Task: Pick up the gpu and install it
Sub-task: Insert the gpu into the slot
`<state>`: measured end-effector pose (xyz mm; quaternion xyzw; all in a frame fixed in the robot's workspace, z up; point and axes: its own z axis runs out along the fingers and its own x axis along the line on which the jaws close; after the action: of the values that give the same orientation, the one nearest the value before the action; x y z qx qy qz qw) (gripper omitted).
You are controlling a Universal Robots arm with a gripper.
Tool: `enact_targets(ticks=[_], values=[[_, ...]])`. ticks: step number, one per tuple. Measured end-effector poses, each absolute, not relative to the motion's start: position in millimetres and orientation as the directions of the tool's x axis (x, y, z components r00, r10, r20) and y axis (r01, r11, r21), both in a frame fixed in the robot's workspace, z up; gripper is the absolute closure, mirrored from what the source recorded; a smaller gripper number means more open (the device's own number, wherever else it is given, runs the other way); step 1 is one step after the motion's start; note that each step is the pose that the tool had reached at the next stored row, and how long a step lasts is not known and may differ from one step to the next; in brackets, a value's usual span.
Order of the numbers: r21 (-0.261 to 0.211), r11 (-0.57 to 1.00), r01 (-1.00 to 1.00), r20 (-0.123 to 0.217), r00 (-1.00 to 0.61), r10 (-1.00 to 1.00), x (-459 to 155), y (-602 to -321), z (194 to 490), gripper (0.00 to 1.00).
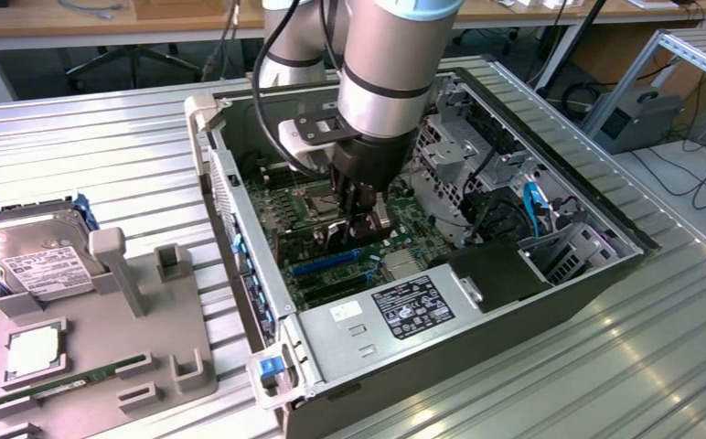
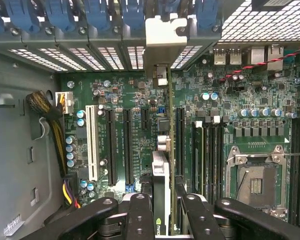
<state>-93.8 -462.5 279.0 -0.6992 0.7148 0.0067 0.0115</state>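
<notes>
Ribbed metal table [image 1: 85, 146] carries an open computer case [image 1: 597, 274], with a hard drive [image 1: 36, 261] and green RAM stick [image 1: 67, 384] on a grey holder [image 1: 145, 366] beside it. Inside the case, the gripper [image 1: 360, 218] clamps the gpu [image 2: 161, 172] edge-on above the motherboard [image 2: 140, 130]. Its silver bracket [image 2: 165, 45] reaches the rear slot openings, between the black expansion slots [image 2: 127, 145] and the memory slots [image 2: 210, 155]. A cable bundle [image 2: 50, 117] lies well aside.
</notes>
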Motion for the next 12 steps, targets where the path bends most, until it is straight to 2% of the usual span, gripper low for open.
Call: enact_targets(ticks=[12], values=[[-0.008,0.022,-1.0,-0.026,-0.022,-0.999,-93.9,-462.5,274.5,0.73]])
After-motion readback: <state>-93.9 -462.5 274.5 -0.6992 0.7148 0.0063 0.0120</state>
